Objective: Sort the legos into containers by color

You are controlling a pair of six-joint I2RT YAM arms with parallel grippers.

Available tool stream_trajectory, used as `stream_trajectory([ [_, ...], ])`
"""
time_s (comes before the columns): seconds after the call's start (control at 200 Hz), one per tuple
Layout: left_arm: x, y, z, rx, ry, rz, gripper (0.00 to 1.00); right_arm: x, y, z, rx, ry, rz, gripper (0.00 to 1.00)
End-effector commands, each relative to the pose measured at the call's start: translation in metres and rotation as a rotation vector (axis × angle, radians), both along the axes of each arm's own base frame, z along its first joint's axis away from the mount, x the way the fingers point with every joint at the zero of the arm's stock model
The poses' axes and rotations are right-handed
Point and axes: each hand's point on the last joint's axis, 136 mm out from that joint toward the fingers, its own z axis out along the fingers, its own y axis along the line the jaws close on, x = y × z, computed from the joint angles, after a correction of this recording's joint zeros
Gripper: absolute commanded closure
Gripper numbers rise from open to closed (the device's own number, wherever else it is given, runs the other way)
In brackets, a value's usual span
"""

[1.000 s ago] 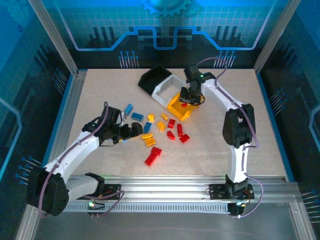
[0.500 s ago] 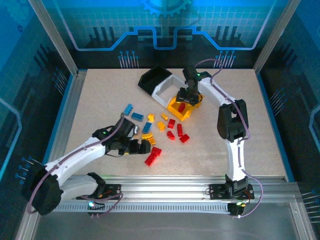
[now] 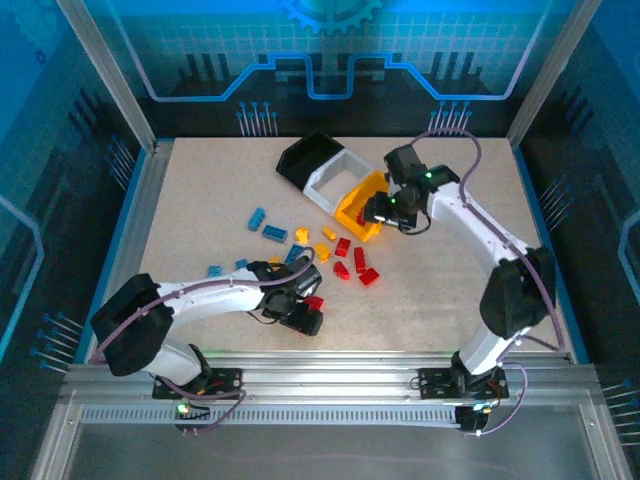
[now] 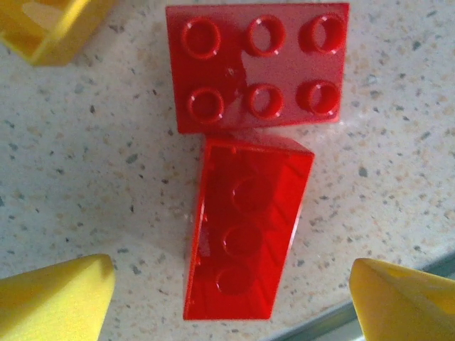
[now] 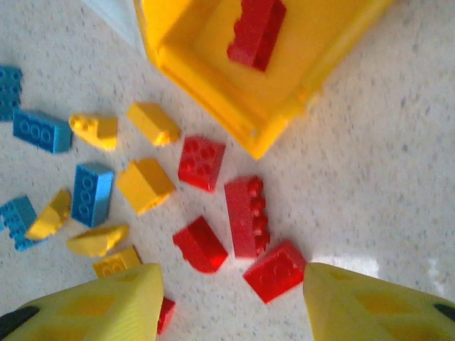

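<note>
Seen from above, the left tool (image 3: 306, 306) sits low over a pair of red legos (image 3: 315, 302) at the near fringe of the loose pile. The right tool (image 3: 377, 209) hangs at the near right lip of the yellow-orange bin (image 3: 352, 212). This bin is the end one of three joined containers, with the white bin (image 3: 335, 178) and the black bin (image 3: 305, 158) beyond it to the tool's left. Scattered bricks (image 3: 322, 250) in blue, yellow and red lie on the speckled bench (image 3: 200, 200) between the two tools. At the left wrist, the tool's jaws stand wide apart and grip nothing. A skewed red brick (image 4: 245, 238) lies squarely between the yellow fingertips (image 4: 53, 298), apart from both. Its far end touches a studs-up red brick (image 4: 259, 67) just ahead of the tool, and part of a yellow piece (image 4: 50, 28) shows ahead to the left. At the right wrist, the tool is likewise spread wide and empty, with its yellow pads (image 5: 370, 305) at either side. Straight ahead of it, four loose red pieces (image 5: 245, 217) lie on the bench just short of the yellow-orange bin, which holds one binned red brick (image 5: 256, 32). Yellow blocks (image 5: 144, 185) and blue blocks (image 5: 91, 193) lie ahead to the tool's left.
</note>
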Motion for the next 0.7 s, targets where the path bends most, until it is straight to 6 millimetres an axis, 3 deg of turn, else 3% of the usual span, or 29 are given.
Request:
stream_trajectory([
  [0.0,0.011,-0.005,-0.003,0.023,-0.04,-0.037,0.17,-0.034,-0.005,-0.015,0.008,0.058,-0.018,0.44],
  [0.18,0.014,-0.008,-0.015,0.06,-0.022,-0.07,0.33,-0.062,-0.018,-0.022,-0.006,0.068,-0.046,0.43],
  [0.41,0.011,-0.009,-0.019,0.058,-0.002,-0.06,0.59,-0.065,-0.021,-0.023,-0.014,0.066,-0.052,0.43],
  [0.56,0.008,-0.004,-0.009,0.038,-0.016,-0.028,0.66,-0.065,-0.021,-0.027,-0.025,0.083,-0.048,0.43],
  [0.695,0.006,0.001,0.013,-0.001,-0.041,0.017,0.67,-0.066,-0.022,-0.031,-0.039,0.094,-0.039,0.42],
])
